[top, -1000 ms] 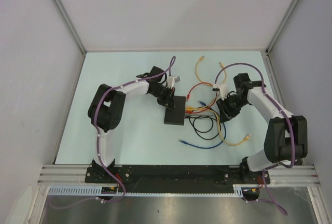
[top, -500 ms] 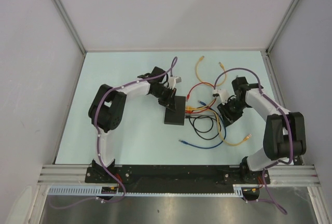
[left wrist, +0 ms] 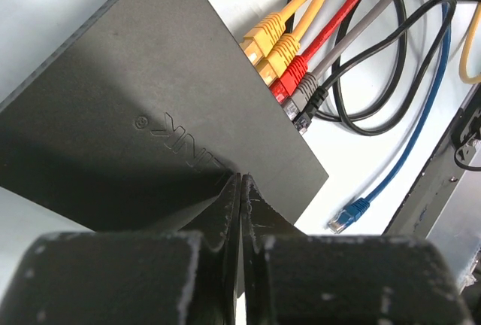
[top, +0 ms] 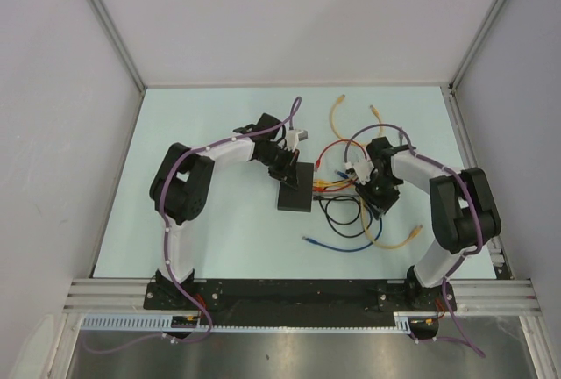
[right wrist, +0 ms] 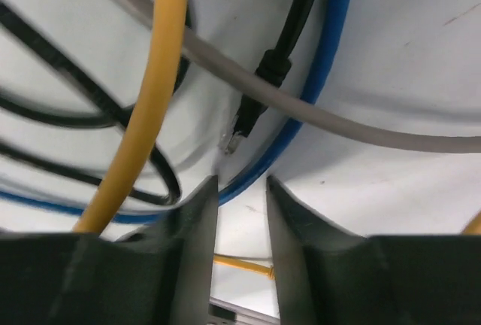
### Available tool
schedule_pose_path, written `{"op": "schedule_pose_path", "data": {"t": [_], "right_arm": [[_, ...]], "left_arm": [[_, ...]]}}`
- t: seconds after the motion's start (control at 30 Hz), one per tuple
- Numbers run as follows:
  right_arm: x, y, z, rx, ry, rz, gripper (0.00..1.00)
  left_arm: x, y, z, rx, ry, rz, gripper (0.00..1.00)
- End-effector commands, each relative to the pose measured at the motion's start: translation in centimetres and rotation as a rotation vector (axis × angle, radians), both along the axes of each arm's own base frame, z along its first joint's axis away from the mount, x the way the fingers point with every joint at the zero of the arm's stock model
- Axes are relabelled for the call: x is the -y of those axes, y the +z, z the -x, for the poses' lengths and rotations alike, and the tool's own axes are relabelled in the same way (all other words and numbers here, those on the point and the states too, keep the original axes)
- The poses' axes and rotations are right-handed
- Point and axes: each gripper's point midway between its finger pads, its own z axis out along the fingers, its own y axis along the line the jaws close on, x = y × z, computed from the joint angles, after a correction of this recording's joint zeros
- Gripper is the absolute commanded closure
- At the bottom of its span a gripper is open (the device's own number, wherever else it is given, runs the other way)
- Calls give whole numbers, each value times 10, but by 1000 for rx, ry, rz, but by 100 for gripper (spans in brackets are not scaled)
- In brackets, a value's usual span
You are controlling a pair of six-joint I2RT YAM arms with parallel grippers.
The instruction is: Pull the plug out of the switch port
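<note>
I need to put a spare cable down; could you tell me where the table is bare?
The table is bare along its near edge and left of the switch. Right of the switch it is crowded with tangled cables.

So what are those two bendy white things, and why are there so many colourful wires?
Those are two robot arms bolted to the near edge of a pale table. One picture looks down from above; the other two come from little cameras on the arms' wrists.

On the table lies a flat matte-black box, a network switch. Yellow, red, grey and black cable plugs sit in its side. A loose blue cable lies nearby.

The left gripper has its jaws shut and rests on the switch, seemingly to steady it. The right gripper has its jaws open, holding nothing, above a tangle of cables where an unplugged black plug lies loose.
</note>
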Motion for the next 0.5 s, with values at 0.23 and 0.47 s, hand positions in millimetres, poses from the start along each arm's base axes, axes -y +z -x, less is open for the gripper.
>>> {"op": "schedule_pose_path", "data": {"t": [0.23,0.47], "right_arm": [[78,0,20,-55,-48,290,100],[158,25,18,-25,-109,466,100]], "left_arm": [[-10,-20,8,0,-17,-92,98],[-4,-23,5,-19,-16,-82,98]]}}
